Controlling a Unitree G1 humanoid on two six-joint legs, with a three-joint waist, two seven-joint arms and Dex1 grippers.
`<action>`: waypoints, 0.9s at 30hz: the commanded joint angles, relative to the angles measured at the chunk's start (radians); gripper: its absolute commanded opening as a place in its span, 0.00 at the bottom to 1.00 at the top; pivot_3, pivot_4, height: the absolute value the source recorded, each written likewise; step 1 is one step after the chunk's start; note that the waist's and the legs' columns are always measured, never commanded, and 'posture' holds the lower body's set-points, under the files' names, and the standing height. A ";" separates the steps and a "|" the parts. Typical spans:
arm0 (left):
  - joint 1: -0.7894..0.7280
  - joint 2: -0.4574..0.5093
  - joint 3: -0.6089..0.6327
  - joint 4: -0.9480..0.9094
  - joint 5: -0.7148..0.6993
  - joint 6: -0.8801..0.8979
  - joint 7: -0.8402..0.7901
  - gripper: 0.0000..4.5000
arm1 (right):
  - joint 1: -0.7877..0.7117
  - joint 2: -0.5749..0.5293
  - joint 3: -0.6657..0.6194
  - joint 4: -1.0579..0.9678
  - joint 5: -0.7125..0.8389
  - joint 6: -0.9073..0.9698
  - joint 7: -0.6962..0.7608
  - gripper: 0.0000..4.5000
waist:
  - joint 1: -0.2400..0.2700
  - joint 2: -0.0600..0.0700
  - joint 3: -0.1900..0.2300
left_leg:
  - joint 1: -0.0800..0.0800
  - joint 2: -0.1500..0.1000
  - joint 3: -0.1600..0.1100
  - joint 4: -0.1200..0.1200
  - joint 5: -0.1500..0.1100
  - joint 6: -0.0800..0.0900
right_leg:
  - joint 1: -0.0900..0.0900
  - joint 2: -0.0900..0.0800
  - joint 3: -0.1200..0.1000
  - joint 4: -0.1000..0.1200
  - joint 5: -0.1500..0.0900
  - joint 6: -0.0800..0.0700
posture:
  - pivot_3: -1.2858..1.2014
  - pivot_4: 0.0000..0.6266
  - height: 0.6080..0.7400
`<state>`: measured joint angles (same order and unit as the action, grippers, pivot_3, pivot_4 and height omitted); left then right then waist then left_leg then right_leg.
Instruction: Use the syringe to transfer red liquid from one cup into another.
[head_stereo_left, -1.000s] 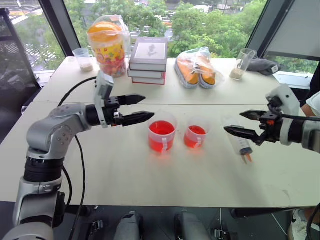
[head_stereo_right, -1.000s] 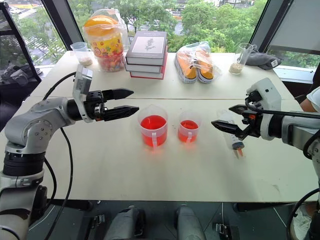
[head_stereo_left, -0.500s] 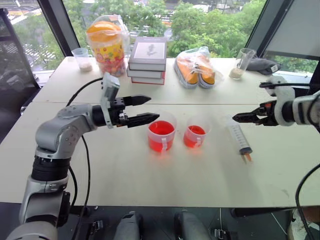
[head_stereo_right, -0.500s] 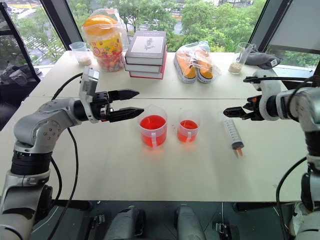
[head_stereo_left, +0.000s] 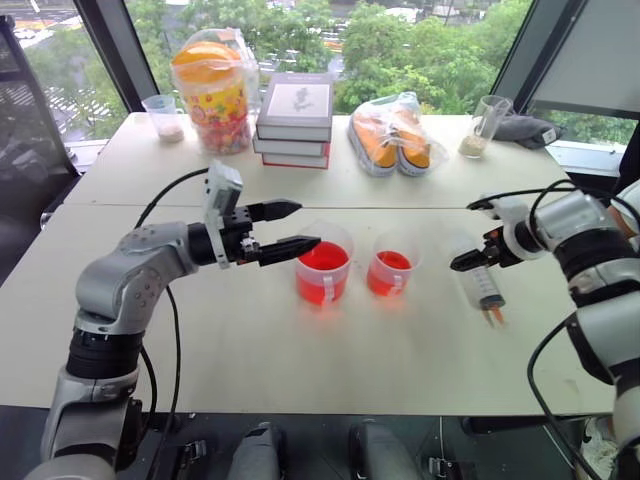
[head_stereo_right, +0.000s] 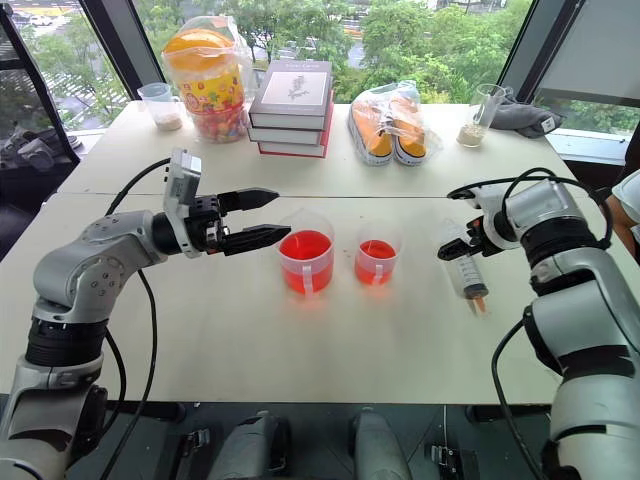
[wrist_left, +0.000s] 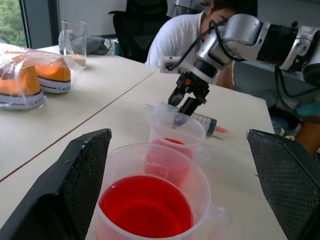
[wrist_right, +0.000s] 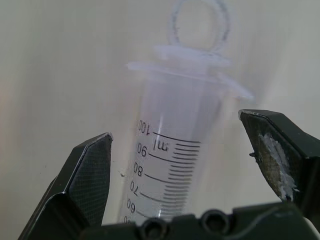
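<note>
Right hand (head_stereo_left: 468, 262), fingers apart, hovers over the syringe (head_stereo_left: 484, 285) lying on the desk (head_stereo_left: 300, 350) at right; left hand (head_stereo_left: 290, 228) open beside the cups. Nothing grasped or transferred yet.

count on my table: 1 syringe (head_stereo_left: 483, 282), 2 clear cups with red liquid (wide cup (head_stereo_left: 323, 263), small cup (head_stereo_left: 391, 265)), 2 cups with beige contents (head_stereo_left: 164, 117) (head_stereo_left: 482, 126), 3 stacked books (head_stereo_left: 296, 120), 1 bagged pair of orange shoes (head_stereo_left: 394, 135), 1 bagged snack tub (head_stereo_left: 214, 88).
</note>
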<state>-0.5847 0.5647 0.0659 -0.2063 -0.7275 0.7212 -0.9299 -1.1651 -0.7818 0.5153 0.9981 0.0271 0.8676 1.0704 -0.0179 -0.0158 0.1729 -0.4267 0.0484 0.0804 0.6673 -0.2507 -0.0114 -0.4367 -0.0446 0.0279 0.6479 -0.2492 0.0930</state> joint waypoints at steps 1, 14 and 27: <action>0.005 0.006 0.034 -0.047 -0.025 0.001 0.017 1.00 | -0.030 0.025 -0.006 0.072 -0.068 -0.060 0.022 0.99 | 0.000 0.000 0.000 | 0.000 0.000 0.000 0.000 0.000 0.000 | 0.001 0.000 0.000 0.000 0.000 0.000 | 0.52 0.24 1.00; -0.001 0.043 0.039 -0.060 -0.049 0.013 0.029 1.00 | -0.056 0.049 -0.110 0.080 -0.157 -0.067 0.036 0.31 | -0.002 0.000 0.000 | 0.003 0.000 -0.001 0.000 0.000 0.000 | 0.003 0.000 0.000 0.001 0.000 0.000 | 0.52 0.24 1.00; -0.156 0.081 0.018 0.118 -0.013 -0.020 -0.061 1.00 | 0.143 0.134 -0.709 -1.015 0.252 0.095 -0.155 0.31 | 0.003 0.002 0.001 | 0.000 0.001 -0.001 -0.002 0.000 0.000 | -0.001 0.001 -0.001 0.001 0.000 0.000 | 0.52 0.24 1.00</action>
<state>-0.7072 0.6381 0.0717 -0.1000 -0.7487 0.7267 -0.9702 -1.0236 -0.6789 -0.1143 0.1157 0.2033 0.9708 0.9517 -0.0145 -0.0143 0.1736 -0.4266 0.0491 0.0794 0.6663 -0.2506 -0.0117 -0.4375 -0.0436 0.0266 0.6496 -0.2492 0.0928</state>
